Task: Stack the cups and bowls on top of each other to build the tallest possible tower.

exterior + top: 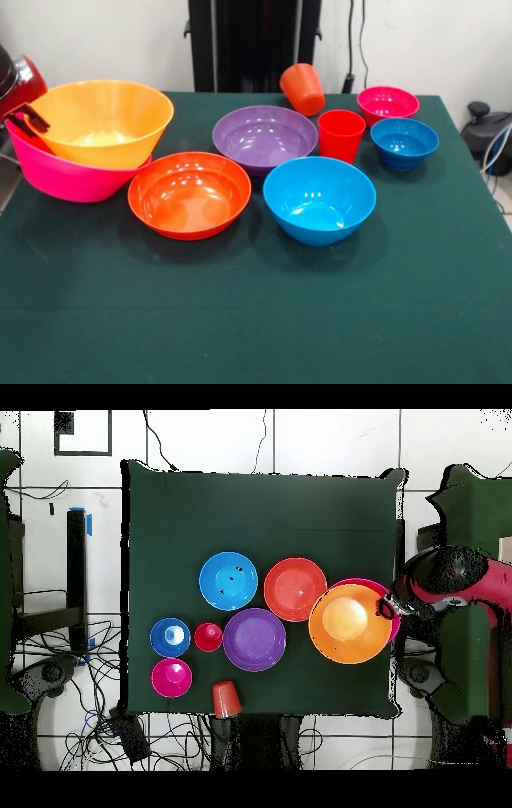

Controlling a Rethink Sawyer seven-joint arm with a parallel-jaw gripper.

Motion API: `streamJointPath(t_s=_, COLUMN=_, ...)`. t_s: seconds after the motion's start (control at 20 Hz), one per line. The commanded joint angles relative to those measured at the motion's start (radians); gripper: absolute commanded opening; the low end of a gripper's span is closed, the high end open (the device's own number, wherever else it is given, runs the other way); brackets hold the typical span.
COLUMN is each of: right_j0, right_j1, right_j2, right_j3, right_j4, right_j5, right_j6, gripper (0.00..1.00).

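Green-clothed table (240, 320), big yellow-orange bowl (102, 120) tilted in big pink bowl (64, 178), tool (30, 122) at their rim, grip unclear.

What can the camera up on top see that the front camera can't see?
The overhead view shows more of the floor around the table, with cables and a dark chair, and more of the red arm beside the table.

Only the front view shows the bowls' sides: the yellow-orange bowl sits tilted inside the pink bowl, and the orange cup lies on its side.

Both show the green table, the red cup, the purple bowl, the red-orange bowl, the medium blue bowl, the small blue bowl and the small magenta bowl.
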Motion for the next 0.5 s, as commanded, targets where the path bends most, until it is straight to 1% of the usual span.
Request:
streamJointPath(t_s=0.05, right_j0=0.054, right_j1=0.009, right_j2=0.029, right_j3=-0.013, right_j4=-0.066, right_j5=-0.036, right_j6=-0.351, gripper=0.00)
streamJointPath(t_s=0.1, right_j0=0.046, right_j1=0.002, right_j2=0.031, right_j3=0.000, right_j4=-0.065, right_j5=-0.057, right_j6=-0.348, gripper=0.00)
streamJointPath(t_s=0.2, right_j0=0.043, right_j1=-0.002, right_j2=0.032, right_j3=0.004, right_j4=-0.069, right_j5=-0.069, right_j6=-0.350, gripper=0.00)
streamJointPath(t_s=0.25, right_j0=0.039, right_j1=-0.012, right_j2=0.036, right_j3=0.008, right_j4=-0.083, right_j5=-0.101, right_j6=-0.358, gripper=0.00)
streamJointPath(t_s=0.5, right_j0=0.028, right_j1=-0.024, right_j2=0.045, right_j3=0.007, right_j4=-0.095, right_j5=-0.141, right_j6=-0.368, gripper=0.00)
